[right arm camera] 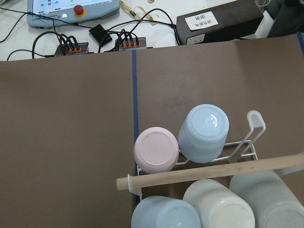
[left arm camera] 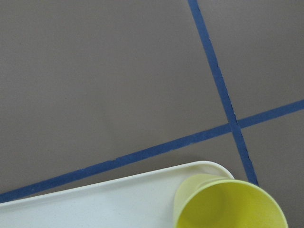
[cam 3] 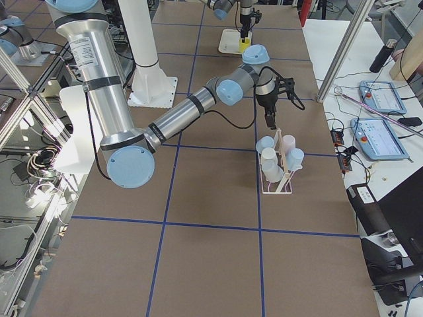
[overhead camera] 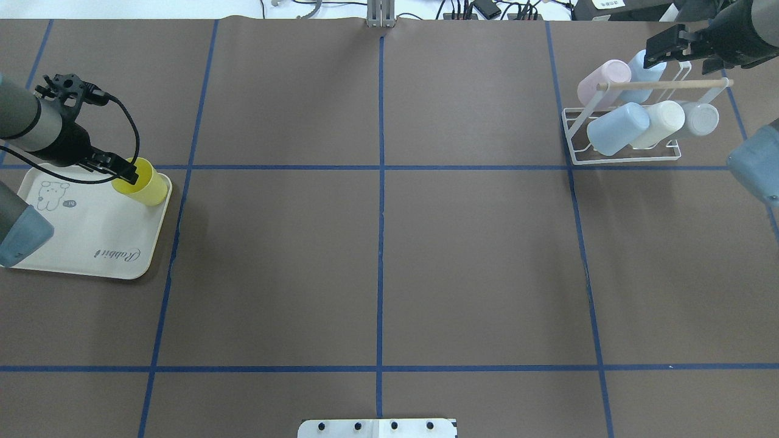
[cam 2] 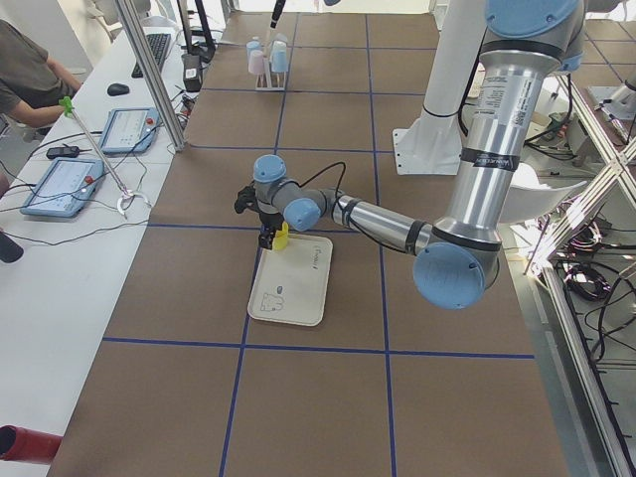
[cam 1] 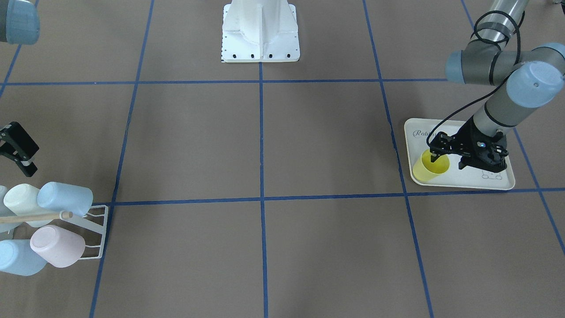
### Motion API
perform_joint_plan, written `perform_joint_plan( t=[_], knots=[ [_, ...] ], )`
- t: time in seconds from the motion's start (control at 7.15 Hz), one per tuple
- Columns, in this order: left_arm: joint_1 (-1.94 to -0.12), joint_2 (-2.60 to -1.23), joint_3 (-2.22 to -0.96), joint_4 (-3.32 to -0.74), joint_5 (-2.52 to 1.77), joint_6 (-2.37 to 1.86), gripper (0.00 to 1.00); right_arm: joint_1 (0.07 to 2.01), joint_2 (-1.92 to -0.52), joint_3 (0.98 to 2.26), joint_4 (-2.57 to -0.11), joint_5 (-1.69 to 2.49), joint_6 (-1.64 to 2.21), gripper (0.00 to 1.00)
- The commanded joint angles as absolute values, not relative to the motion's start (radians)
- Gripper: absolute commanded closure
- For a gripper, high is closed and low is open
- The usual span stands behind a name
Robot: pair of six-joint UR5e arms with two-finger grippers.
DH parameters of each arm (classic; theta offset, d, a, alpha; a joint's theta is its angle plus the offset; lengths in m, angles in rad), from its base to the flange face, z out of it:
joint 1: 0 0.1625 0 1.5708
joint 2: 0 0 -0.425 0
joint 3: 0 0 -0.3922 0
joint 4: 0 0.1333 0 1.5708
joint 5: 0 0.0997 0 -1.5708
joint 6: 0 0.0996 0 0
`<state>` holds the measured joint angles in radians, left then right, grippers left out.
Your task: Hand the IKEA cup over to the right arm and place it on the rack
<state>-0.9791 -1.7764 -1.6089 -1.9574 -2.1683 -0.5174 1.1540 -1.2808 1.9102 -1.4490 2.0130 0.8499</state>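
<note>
A yellow IKEA cup (cam 1: 427, 171) stands upright, mouth up, at a corner of a cream tray (cam 1: 485, 182). My left gripper (cam 1: 446, 160) is down on it and open. One finger reaches inside the cup; the other is outside its wall. The left wrist view shows the cup (left arm camera: 228, 204) at the bottom right, with no fingers in frame. The white wire rack (overhead camera: 621, 159) with a wooden rod (overhead camera: 663, 86) stands on the far side of the table. My right gripper (overhead camera: 669, 52) hovers just beyond the rack, open and holding nothing.
Several pastel cups, blue, pink and cream, hang upside down on the rack (right arm camera: 247, 147). The robot's white base (cam 1: 260, 44) is mid-table at the back edge. Blue tape lines grid the brown table. Behind the rack lie cables and a control pendant (right arm camera: 71, 9).
</note>
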Motion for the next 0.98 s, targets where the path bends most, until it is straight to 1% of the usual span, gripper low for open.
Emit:
perform_joint_plan(
  t=[0.0, 0.56, 0.84],
  knots=[
    [-0.977, -1.776, -1.591, -1.959, -2.171, -0.517, 1.00, 1.154, -1.279, 1.910, -1.448, 2.017, 0.850, 0.00],
    [-0.991, -1.779, -1.617, -1.899, -2.197, -0.529, 1.00, 1.150, -1.275, 1.907, -1.448, 2.016, 0.850, 0.00],
    [-1.035, -1.795, -1.751, -1.704, -2.209, -0.523, 1.00, 1.150, -1.270, 1.905, -1.448, 2.014, 0.850, 0.00]
  ],
)
